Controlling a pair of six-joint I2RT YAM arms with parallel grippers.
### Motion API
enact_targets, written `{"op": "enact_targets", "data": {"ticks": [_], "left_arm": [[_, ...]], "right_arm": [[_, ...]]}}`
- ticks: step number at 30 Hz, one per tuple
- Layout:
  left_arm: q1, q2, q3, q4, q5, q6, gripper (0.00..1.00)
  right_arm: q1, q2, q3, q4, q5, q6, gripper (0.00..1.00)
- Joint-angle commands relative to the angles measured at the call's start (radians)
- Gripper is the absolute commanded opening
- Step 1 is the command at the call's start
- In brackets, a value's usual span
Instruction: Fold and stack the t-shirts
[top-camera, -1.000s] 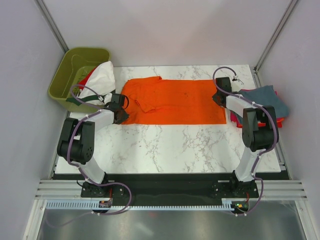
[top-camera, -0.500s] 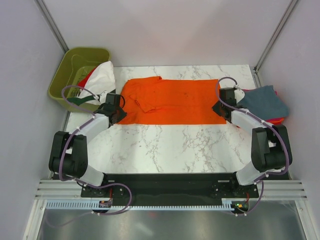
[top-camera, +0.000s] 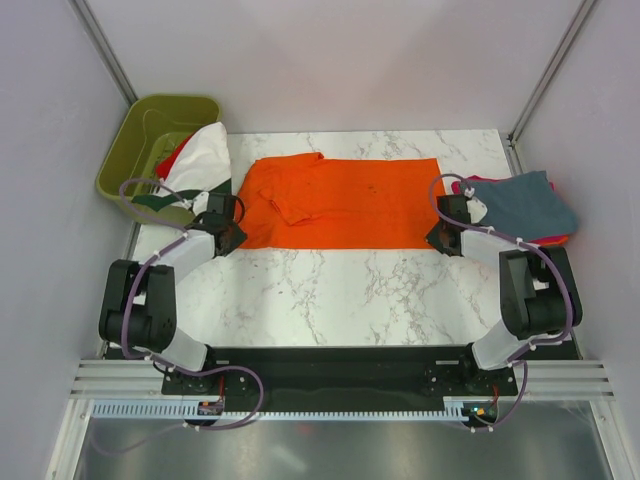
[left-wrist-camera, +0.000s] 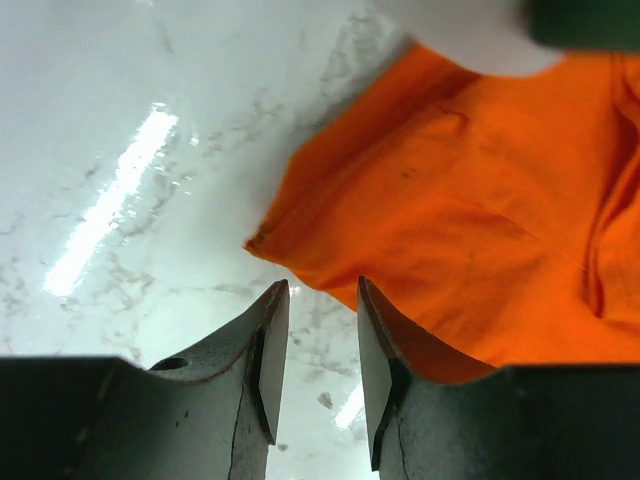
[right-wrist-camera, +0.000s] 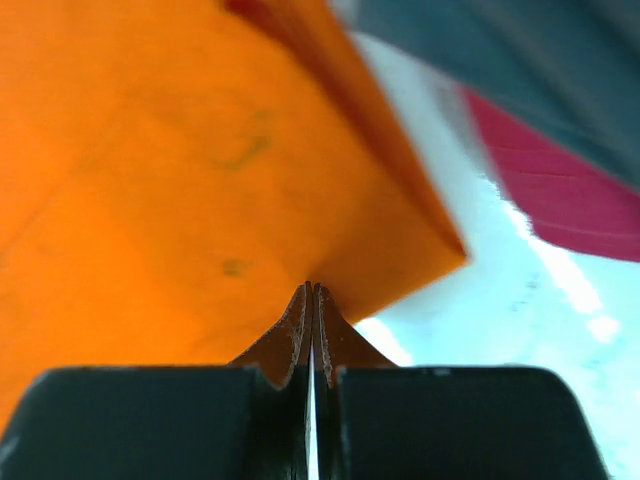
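The orange t-shirt (top-camera: 340, 200) lies flat across the back of the marble table, folded into a long band. My left gripper (top-camera: 228, 238) is open and empty just short of the shirt's near left corner (left-wrist-camera: 265, 240); bare table shows between its jaws (left-wrist-camera: 320, 283). My right gripper (top-camera: 440, 238) is shut, its tips (right-wrist-camera: 312, 285) touching the cloth beside the near right corner (right-wrist-camera: 460, 258); I see no cloth between the jaws. A slate blue-grey t-shirt (top-camera: 525, 200) tops a pile at the right, over a magenta one (right-wrist-camera: 570, 190).
An olive-green bin (top-camera: 130, 150) stands at the back left, with a white t-shirt with dark green trim (top-camera: 205, 155) draped over its rim and a red one (top-camera: 172, 155) inside. The white cloth (left-wrist-camera: 460, 35) lies close to the left gripper. Grey walls enclose the table.
My right gripper has moved toward the near edge of the orange t-shirt, down along its right side. The shirt has barely shifted.
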Motion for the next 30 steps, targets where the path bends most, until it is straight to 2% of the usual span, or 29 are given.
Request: {"op": "enact_targets", "data": {"ticks": [1,3,5,12,15,17,18,23,25,26,27,30], "left_arm": [[0.063,0.036,-0.012,0.007,-0.023,0.004,0.4],[0.095,0.07,-0.007,0.008,0.018,0.009,0.39],[0.106,0.067,-0.028,0.008,0.0,-0.005,0.35],[0.106,-0.045,-0.106,0.022,-0.019,-0.028,0.35],[0.106,-0.117,-0.149,0.038,0.004,-0.035,0.4],[0.106,-0.183,-0.203,0.1,0.071,-0.023,0.42],[0.106,-0.205,-0.228,0.132,0.098,-0.019,0.42],[0.106,-0.309,-0.361,0.287,0.159,-0.077,0.5],[0.107,-0.311,-0.373,0.294,0.155,-0.089,0.5],[0.106,-0.309,-0.381,0.298,0.15,-0.101,0.5],[0.106,-0.303,-0.386,0.301,0.15,-0.109,0.5],[0.106,-0.303,-0.426,0.366,0.165,-0.153,0.5]], "right_arm": [[-0.028,-0.009,-0.04,-0.017,0.047,0.016,0.0],[-0.034,-0.01,-0.043,-0.023,0.057,0.017,0.0],[-0.036,-0.035,-0.057,-0.059,0.09,0.022,0.0],[-0.036,-0.225,-0.133,-0.057,0.081,0.016,0.01],[-0.036,-0.308,-0.169,-0.045,0.069,0.004,0.14],[-0.036,-0.345,-0.202,-0.022,0.064,-0.002,0.17],[-0.036,-0.369,-0.215,-0.013,0.06,-0.001,0.22],[-0.04,-0.399,-0.294,0.075,-0.005,0.065,0.22],[-0.042,-0.409,-0.331,0.121,-0.023,0.093,0.24],[-0.042,-0.417,-0.348,0.138,-0.025,0.109,0.26],[-0.043,-0.431,-0.362,0.185,-0.026,0.138,0.33],[-0.043,-0.457,-0.435,0.266,-0.003,0.194,0.36]]}}
